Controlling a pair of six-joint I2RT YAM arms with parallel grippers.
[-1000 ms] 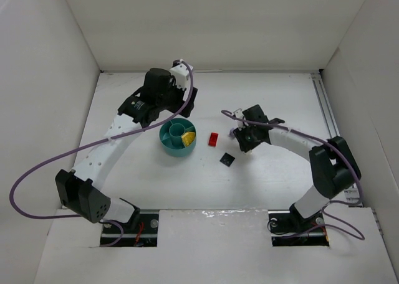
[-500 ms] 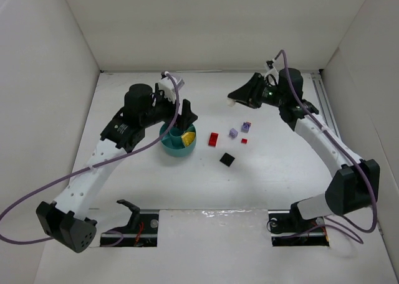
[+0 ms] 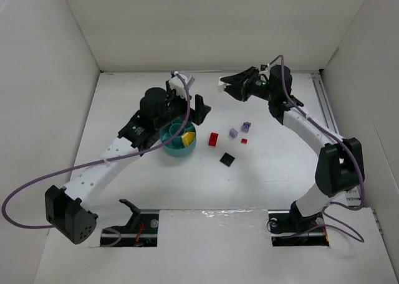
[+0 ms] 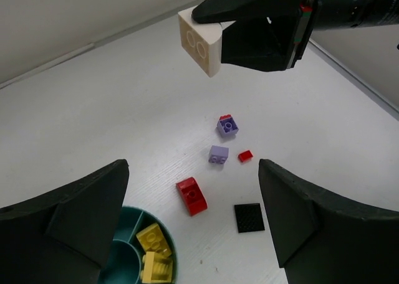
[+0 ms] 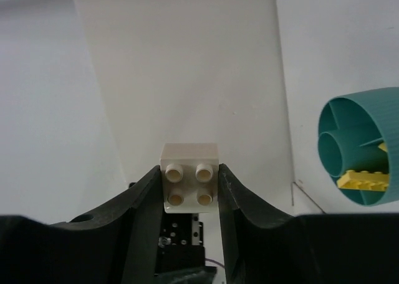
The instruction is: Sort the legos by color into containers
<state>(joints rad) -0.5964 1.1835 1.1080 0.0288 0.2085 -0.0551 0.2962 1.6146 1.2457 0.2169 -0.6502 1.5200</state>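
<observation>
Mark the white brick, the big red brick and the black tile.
white brick point(image 5: 190, 178), right wrist view, centre of its studded face
big red brick point(image 4: 192, 195), left wrist view, middle of its top
black tile point(image 4: 249, 218), left wrist view, middle of its flat top

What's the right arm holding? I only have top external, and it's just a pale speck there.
Observer: A white brick with four studs, pinched by its sides between the right jaws.
Operator: Dish contents? I just see a yellow blob.
Observer: The left wrist view shows two separate yellow bricks lying next to each other in the teal dish.
Operator: And the left jaws?
Observer: Wide open, with nothing between them.
</observation>
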